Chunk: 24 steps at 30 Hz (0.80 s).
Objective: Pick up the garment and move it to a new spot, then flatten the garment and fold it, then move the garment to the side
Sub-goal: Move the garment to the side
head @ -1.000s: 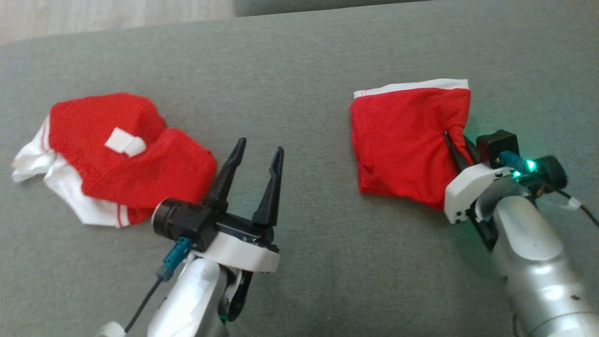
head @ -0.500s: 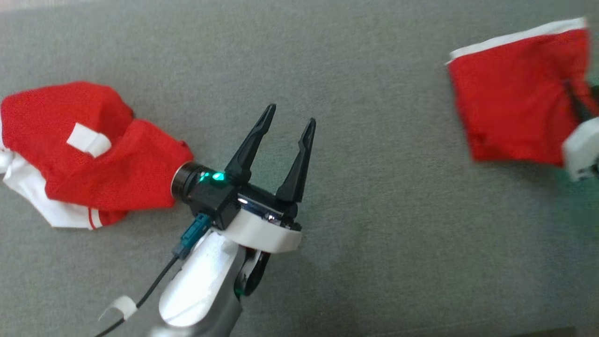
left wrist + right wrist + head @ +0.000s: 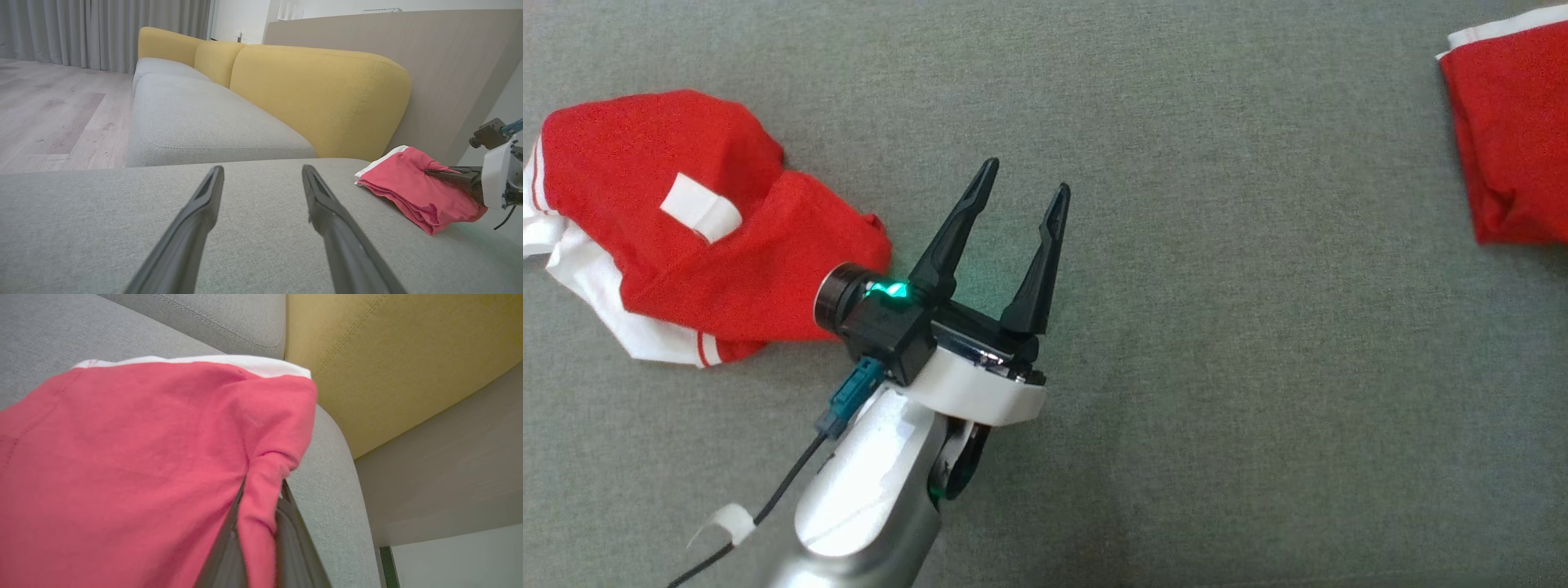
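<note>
A folded red garment with a white band [image 3: 1511, 139] lies at the far right of the grey cushion [image 3: 1217, 327]. My right gripper [image 3: 261, 486] is shut on a pinched fold at its edge, the cloth squeezed between the dark fingers [image 3: 294, 547]. The left wrist view shows the same garment [image 3: 404, 188] with the right gripper [image 3: 433, 173] nipping it from the right. My left gripper [image 3: 1025, 177] is open and holds nothing, hovering over bare cushion mid-frame; its fingertips [image 3: 218, 171] stand wide apart. A crumpled red-and-white garment [image 3: 686, 237] lies just left of it.
Yellow backrests [image 3: 318, 94] rise behind the grey seat cushions [image 3: 196, 118]. A pale wall panel [image 3: 445, 69] stands at the right, close to the folded garment. Wooden floor [image 3: 49, 114] and grey curtains [image 3: 81, 32] are beyond the sofa's far end.
The right gripper has moved right with the cloth, so the folded garment slid to the right edge and the right gripper left that view. The left gripper stays open; the right stays shut on the cloth.
</note>
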### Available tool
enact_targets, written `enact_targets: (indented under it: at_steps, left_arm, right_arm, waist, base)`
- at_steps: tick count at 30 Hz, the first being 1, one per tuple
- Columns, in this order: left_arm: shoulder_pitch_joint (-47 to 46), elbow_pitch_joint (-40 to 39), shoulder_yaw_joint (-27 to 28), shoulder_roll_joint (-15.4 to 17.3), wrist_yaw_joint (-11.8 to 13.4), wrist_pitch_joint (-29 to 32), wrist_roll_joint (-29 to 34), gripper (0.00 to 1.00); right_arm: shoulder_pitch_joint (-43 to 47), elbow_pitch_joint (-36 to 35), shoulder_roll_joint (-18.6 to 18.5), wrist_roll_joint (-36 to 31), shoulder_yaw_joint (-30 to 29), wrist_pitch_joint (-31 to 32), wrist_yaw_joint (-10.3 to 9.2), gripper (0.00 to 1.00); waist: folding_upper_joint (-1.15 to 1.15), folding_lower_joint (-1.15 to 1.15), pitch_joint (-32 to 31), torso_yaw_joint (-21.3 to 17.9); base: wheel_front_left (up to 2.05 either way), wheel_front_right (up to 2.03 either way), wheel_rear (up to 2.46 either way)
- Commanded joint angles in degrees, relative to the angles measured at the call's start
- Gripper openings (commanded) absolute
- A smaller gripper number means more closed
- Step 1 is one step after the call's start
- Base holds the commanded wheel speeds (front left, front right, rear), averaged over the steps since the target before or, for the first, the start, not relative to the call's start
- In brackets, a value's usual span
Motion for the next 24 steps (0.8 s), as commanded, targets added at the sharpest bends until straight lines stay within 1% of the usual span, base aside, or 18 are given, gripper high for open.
enact_targets:
  at_steps: [1, 7, 8, 9, 10, 11, 18, 24]
  left_arm:
    - [-1.9, -2.2, 2.0, 0.2, 0.1, -0.3, -0.4, 1.00]
    - [-2.1, -2.1, 2.4, 0.2, -0.1, -0.3, -0.3, 1.00]
    - [-2.1, -2.0, 2.5, 0.2, -0.1, -0.3, -0.3, 1.00]
    - [-2.1, -2.0, 2.7, 0.2, -0.1, -0.3, -0.3, 1.00]
    - [-2.1, -2.0, 2.7, 0.2, -0.1, -0.3, -0.3, 1.00]
    - [-2.1, -1.9, 2.8, 0.2, -0.1, -0.3, -0.3, 1.00]
    - [-1.2, -1.4, 3.9, 0.2, -0.2, -0.3, -0.3, 1.00]
    - [0.9, -1.7, 6.4, 0.2, 0.1, -0.3, 0.3, 1.00]
  right_arm:
    - [-0.1, -0.6, -2.4, -0.4, -0.3, -0.9, -0.04, 0.00]
    - [-0.7, 0.5, -1.8, -1.8, -2.3, -1.5, -0.04, 0.00]
    - [-0.8, 0.4, -1.6, -2.1, -2.7, -1.8, -0.04, 0.36]
    - [-0.8, 0.4, -1.4, -2.4, -3.1, -2.2, -0.04, 0.90]
    - [-0.8, 0.4, -1.4, -2.4, -3.1, -2.2, -0.04, 0.90]
    - [-0.9, 0.4, -1.1, -2.7, -3.5, -2.3, -0.04, 1.00]
    - [-0.5, -0.6, 1.5, -4.0, -5.8, -4.1, -0.04, 1.00]
    - [1.1, -5.2, 6.1, -3.1, -6.3, -6.3, -0.04, 1.00]
  waist:
    - [0.00, -0.01, 0.1, 0.0]
    - [0.00, -0.01, -0.1, -0.1]
    - [0.00, -0.01, -0.1, -0.2]
    - [0.00, -0.01, -0.2, -0.2]
    - [0.00, -0.01, -0.2, -0.2]
    - [0.00, -0.01, -0.4, -0.3]
    - [0.00, -0.01, -3.2, -0.6]
    - [0.00, -0.01, -7.9, -1.0]
  base:
    - [0.00, 0.00, 0.00]
    - [0.00, 0.00, 0.00]
    - [0.00, 0.00, 0.00]
    - [0.00, 0.00, 0.00]
    - [0.00, 0.00, 0.00]
    - [0.00, 0.00, 0.00]
    - [0.00, 0.00, 0.00]
    - [0.00, 0.00, 0.00]
